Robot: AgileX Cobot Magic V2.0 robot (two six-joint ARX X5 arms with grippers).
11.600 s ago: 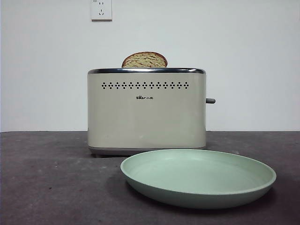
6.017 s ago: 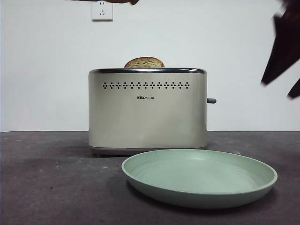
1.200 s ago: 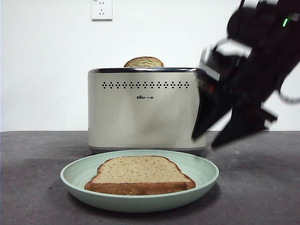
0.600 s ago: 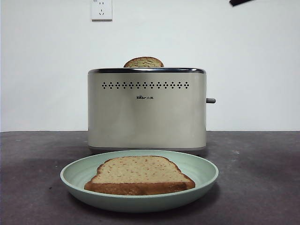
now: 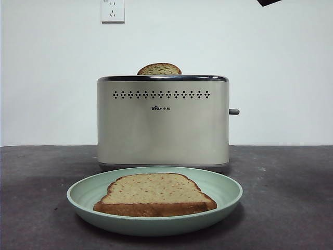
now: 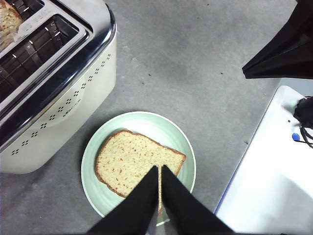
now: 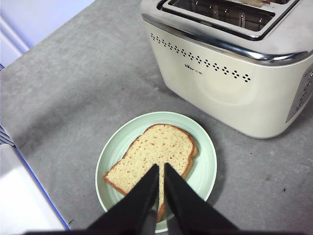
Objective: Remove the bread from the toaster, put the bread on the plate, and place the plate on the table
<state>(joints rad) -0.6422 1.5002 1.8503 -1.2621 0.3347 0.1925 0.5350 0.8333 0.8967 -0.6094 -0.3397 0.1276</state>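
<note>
Half a second back we saw a black tip at the top right of the front view, and it has barely shifted; a second back a big dark arm hung beside the toaster (image 5: 163,122), and that has gone up and out. Our plate (image 5: 154,199) now sits on the table (image 5: 291,208) in front of the toaster, nearer its left end than it lay eleven seconds ago, and it carries a slice of bread (image 5: 155,194) lying flat, crust edge toward the front camera.

We judge the slice lies flat and centred so the plate can rest level without spilling it. By the look of things the task's steps are done.

Our left gripper (image 6: 160,170) hangs high over the plate with its jaws pressed together on nothing. Our right gripper (image 7: 161,169) does likewise from the other side, jaws together and empty. In the left wrist view the other arm shows as a dark wedge at the far side.

A second slice (image 5: 159,69) stands in the toaster's rear slot, only its domed top showing; the front slot looks bare. A wall socket (image 5: 112,10) sits above, and a white panel (image 6: 274,176) borders the table's edge. Nothing stands between the plate and us.
</note>
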